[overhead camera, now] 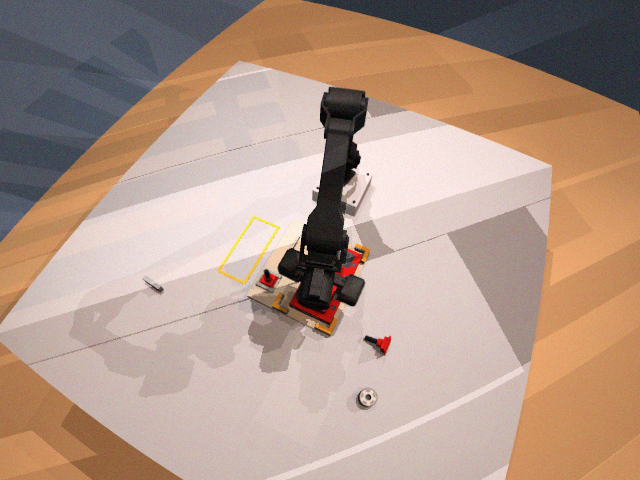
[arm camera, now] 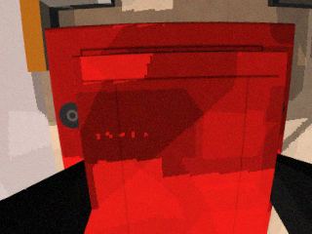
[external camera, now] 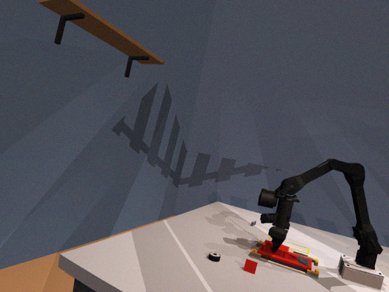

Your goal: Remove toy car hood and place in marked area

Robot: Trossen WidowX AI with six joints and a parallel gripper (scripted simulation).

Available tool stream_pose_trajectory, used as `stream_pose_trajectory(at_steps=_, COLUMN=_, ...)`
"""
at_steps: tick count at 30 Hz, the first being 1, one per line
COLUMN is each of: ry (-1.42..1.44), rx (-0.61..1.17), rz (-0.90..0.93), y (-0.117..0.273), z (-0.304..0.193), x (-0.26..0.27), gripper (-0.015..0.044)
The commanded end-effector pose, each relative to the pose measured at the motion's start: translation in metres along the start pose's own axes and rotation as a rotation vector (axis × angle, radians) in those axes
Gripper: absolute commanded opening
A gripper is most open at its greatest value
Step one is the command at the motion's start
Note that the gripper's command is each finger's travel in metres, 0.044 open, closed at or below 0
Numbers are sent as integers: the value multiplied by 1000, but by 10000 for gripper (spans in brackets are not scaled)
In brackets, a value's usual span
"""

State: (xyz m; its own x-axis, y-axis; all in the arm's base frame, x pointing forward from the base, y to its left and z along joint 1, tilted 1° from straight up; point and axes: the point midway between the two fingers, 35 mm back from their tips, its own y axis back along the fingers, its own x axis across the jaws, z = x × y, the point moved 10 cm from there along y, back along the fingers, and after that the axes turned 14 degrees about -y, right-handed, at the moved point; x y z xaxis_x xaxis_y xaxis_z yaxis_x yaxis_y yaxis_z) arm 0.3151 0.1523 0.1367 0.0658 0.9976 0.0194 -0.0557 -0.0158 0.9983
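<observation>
1. The gripper points straight down, its 2 black fingers clamped on either flank of the hood, a flat, glossy red panel with a raised band near its far edge
2. The hood sits on the toy car, a low red body resting on a pale board with orange L-shaped corner brackets
3. The marked area, a thin yellow rectangular outline, lies just beside the board
4. Loose on the matte grey table: a round metal disc, a red-flanged black peg, a small grey bar
</observation>
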Motion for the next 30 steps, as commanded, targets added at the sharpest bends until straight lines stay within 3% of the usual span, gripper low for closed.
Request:
stream_pose_trajectory(at_steps=1, ry=0, rx=0, rz=-1, y=2, z=0, x=0, gripper=144)
stream_pose_trajectory(at_steps=7, ry=0, rx=0, rz=-1, y=6, z=0, x=0, gripper=0)
stream_pose_trajectory(at_steps=30, ry=0, rx=0, rz=0, y=21, z=0, x=0, gripper=0)
